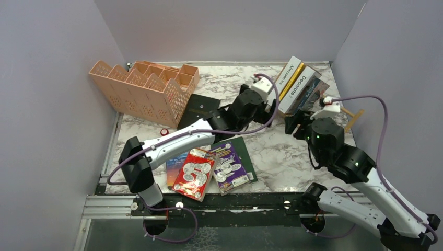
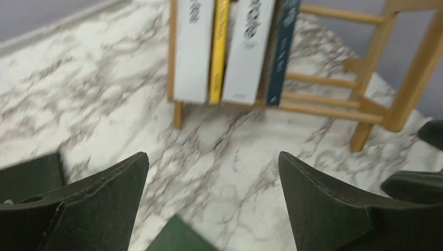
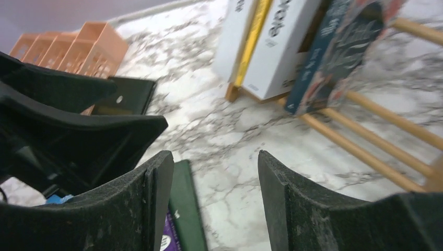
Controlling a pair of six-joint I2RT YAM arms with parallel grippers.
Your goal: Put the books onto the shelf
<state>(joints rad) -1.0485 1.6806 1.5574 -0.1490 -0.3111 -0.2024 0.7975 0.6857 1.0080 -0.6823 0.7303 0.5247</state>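
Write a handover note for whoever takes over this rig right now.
Left gripper: open, empty, facing the light-wood slatted shelf.
Right gripper: open, empty, also near the shelf.
Done: four stand in the shelf: thick white book, yellow book, white "Decorate" book, blue-spined book.
To do: black book flat by the peach plastic lattice organizer; red cartoon-cover book and purple cartoon-cover book near the arm bases, the purple one on a dark green book. A blue edge under the red one may be another.
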